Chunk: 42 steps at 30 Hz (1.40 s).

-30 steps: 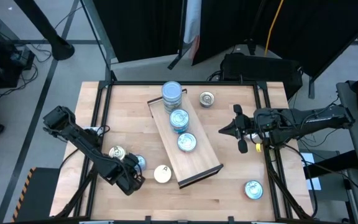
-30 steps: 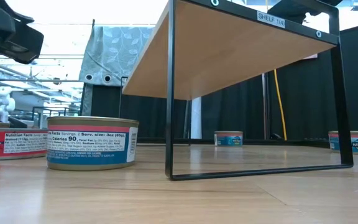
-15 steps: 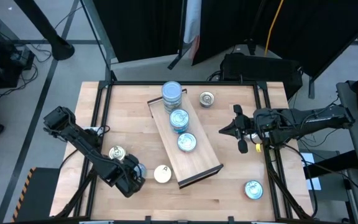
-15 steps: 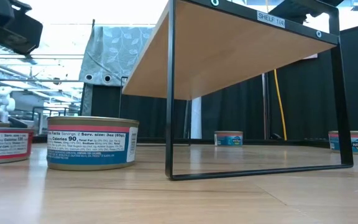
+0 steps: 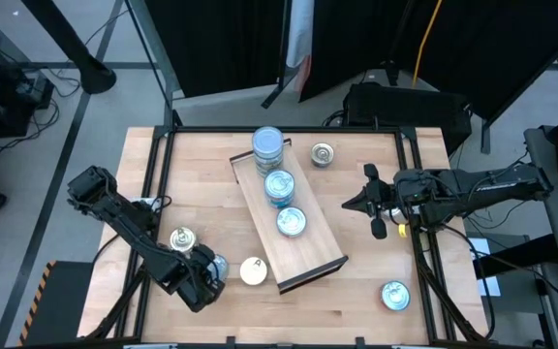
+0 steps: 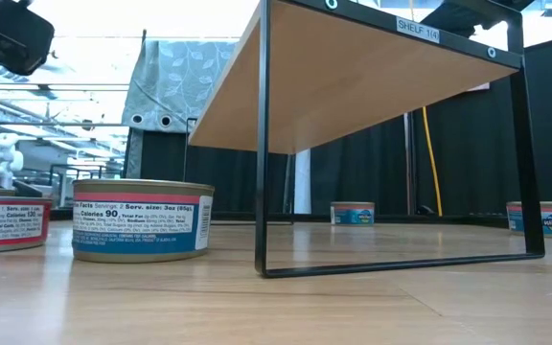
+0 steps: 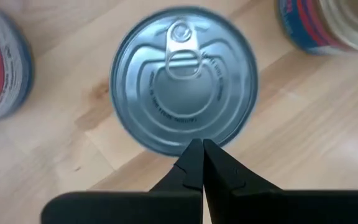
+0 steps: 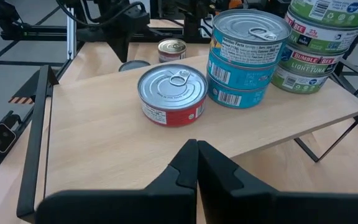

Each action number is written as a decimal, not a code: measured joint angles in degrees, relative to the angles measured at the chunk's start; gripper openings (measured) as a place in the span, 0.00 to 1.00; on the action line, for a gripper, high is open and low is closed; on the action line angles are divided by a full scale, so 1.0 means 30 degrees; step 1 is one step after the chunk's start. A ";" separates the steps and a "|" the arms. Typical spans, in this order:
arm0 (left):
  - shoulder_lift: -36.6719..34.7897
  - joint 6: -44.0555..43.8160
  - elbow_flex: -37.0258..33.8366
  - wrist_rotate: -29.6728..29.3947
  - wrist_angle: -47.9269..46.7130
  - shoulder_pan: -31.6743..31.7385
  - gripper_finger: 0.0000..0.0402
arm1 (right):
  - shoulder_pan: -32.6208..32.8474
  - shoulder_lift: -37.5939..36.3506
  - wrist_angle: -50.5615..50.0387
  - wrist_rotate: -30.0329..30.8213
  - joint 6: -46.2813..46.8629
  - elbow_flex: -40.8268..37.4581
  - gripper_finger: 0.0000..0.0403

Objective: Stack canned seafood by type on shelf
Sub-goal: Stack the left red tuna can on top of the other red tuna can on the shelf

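Note:
My left gripper (image 7: pixel 197 149) is shut and points down just above a silver tin (image 7: pixel 184 81) with a pull tab, which stands on the table near the front left (image 5: pixel 219 264). The fingertips hang over the tin's rim, clear of it. A gold-topped tin (image 5: pixel 182 237) and a cream-topped tin (image 5: pixel 253 271) stand beside it. The shelf (image 5: pixel 313 254) lies slantwise mid-table, carrying a far stack (image 5: pixel 267 145) and two more blue-topped tins (image 5: pixel 279 184) (image 5: pixel 291 221). My right gripper (image 5: pixel 349 204) waits shut, to the right of the shelf.
One tin (image 5: pixel 323 153) stands on the table beyond the shelf, another (image 5: pixel 395 294) near the front right corner. In the low view the shelf (image 6: pixel 391 86) stands on a thin dark frame, with open room under it. A dark rail runs around the tabletop.
My left gripper has risen a little above the silver tin, still shut. In the low view the red-labelled tin at the left shifted slightly on the table and has since kept still.

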 joint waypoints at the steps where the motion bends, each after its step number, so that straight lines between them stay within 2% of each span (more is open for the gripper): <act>1: 0.0000 -0.0232 -0.0061 0.0047 0.0000 -0.0106 0.00 | 0.0004 0.0000 -0.0002 0.0006 -0.0007 0.0000 0.00; 7: 0.0000 -0.1236 -0.0466 0.0273 0.0025 -0.0545 0.00 | 0.0004 0.0000 -0.0004 0.0000 -0.0007 0.0000 0.00; 31: 0.0576 -0.1317 -0.1076 -0.0121 0.0418 -0.0958 0.00 | 0.0007 0.0000 -0.0004 0.0000 -0.0004 0.0000 0.00; 42: 0.0816 -0.3748 -0.1178 -0.0263 0.0523 -0.2134 0.00 | 0.0002 0.0000 -0.0024 -0.0002 -0.0004 0.0000 0.00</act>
